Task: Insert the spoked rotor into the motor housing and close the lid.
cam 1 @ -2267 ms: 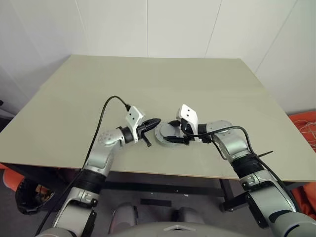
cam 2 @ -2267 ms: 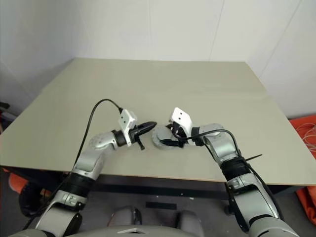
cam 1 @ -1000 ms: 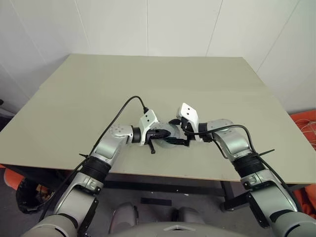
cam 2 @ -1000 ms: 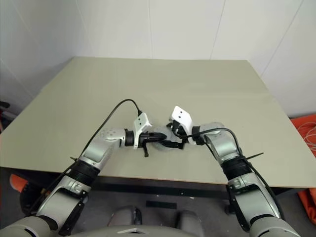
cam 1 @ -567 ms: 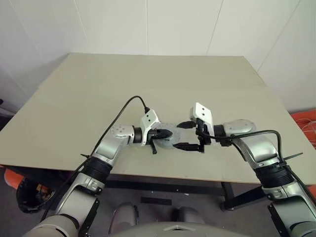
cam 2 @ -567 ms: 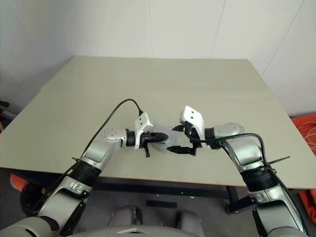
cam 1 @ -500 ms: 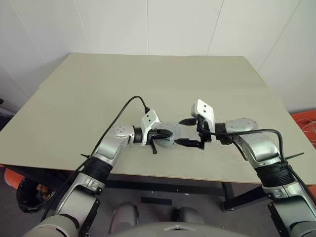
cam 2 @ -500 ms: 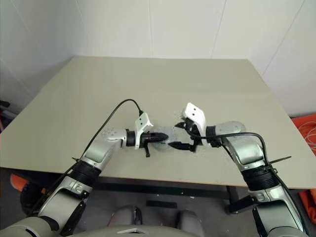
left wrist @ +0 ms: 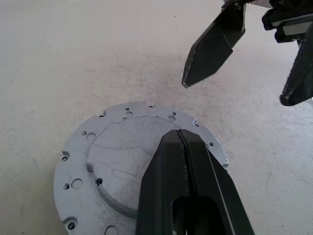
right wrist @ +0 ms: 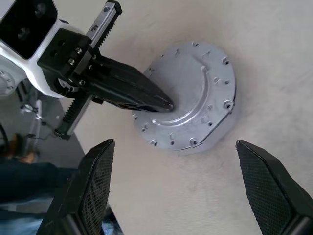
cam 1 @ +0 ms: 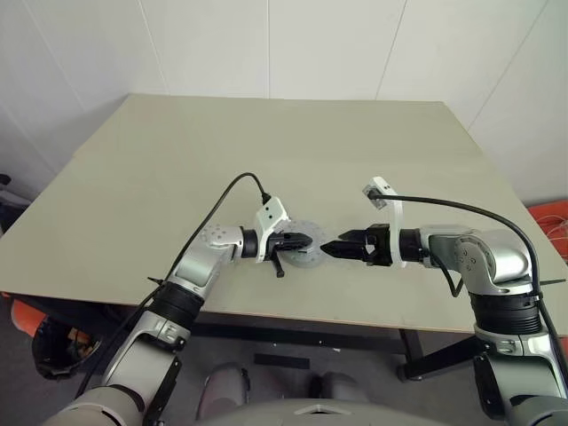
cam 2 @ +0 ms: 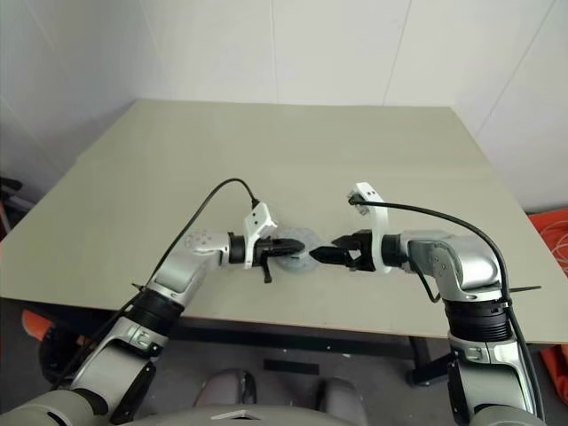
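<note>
Lid (right wrist: 188, 100) is seen lying flat on the table (cam 1: 177, 169), close to the near edge and about midway along it, its broad face turned up and its axis upright; being round, no long axis can be made out, though a raised curved step crosses its upper face. Whether the housing and rotor sit beneath it cannot be told.

The left gripper (cam 1: 297, 240) is pressed together, nothing pinched, its joined tips resting on top of the lid as if it were being held down. The right gripper (cam 1: 333, 248) is spread wide and empty, pointing at the lid from the opposite side, its fingers (right wrist: 271, 191) standing apart from the rim.

The step in hand is judged to be the closing of the lid, with the seating apparently near done. For the next move, a check of the lid's seating would be called for: the spread fingers would have to be brought level around the rim, or pressure applied evenly from above, so that the disc is not tipped or slid along the table.
</note>
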You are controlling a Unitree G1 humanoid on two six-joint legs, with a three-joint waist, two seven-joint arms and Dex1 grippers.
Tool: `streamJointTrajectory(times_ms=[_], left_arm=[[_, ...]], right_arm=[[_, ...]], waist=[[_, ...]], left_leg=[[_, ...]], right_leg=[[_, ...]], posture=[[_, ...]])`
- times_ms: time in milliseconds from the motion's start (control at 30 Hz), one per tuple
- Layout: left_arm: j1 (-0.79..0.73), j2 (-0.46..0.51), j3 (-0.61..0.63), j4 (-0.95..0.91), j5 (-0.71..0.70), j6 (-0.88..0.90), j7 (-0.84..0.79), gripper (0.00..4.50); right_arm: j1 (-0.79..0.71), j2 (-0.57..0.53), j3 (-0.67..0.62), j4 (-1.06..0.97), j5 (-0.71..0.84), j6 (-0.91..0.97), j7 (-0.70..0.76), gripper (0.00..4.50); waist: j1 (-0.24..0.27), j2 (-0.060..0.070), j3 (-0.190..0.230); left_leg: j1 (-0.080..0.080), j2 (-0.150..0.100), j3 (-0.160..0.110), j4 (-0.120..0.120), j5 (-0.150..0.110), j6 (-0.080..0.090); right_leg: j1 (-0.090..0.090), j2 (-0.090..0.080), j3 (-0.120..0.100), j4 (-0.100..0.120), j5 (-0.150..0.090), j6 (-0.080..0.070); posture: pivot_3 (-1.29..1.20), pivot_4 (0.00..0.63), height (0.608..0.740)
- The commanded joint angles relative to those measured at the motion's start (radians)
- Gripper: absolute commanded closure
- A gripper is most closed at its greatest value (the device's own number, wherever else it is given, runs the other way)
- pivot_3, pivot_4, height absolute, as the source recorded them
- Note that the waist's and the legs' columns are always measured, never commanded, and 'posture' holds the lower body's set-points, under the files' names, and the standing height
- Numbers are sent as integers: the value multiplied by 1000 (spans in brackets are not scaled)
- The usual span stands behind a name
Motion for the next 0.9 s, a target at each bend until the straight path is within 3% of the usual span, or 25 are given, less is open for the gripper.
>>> streamJointTrajectory(times_ms=[33,333,900], left_arm=[[5,3,-9,11,8,8,2,4500],[9,4,-6,5,6,14,4,4500],[19,8,-2,-12,2,28,3,4500]], right_arm=[[-40,31,-77,14,31,86,-60,12],[-76,162,-194,145,-34,133,-255,12],[-76,285,-312,214,46,158,-370,12]], waist=[[2,0,0],[2,0,0],[2,1,0]], left_leg=[[0,0,0,0,0,-1],[0,-1,0,-1,3,-6],[0,-1,0,-3,4,-7]], right_leg=[[0,0,0,0,0,0],[-1,0,0,1,0,0],[-2,0,0,1,0,0]], posture=[[0,0,740],[0,0,740],[0,0,740]])
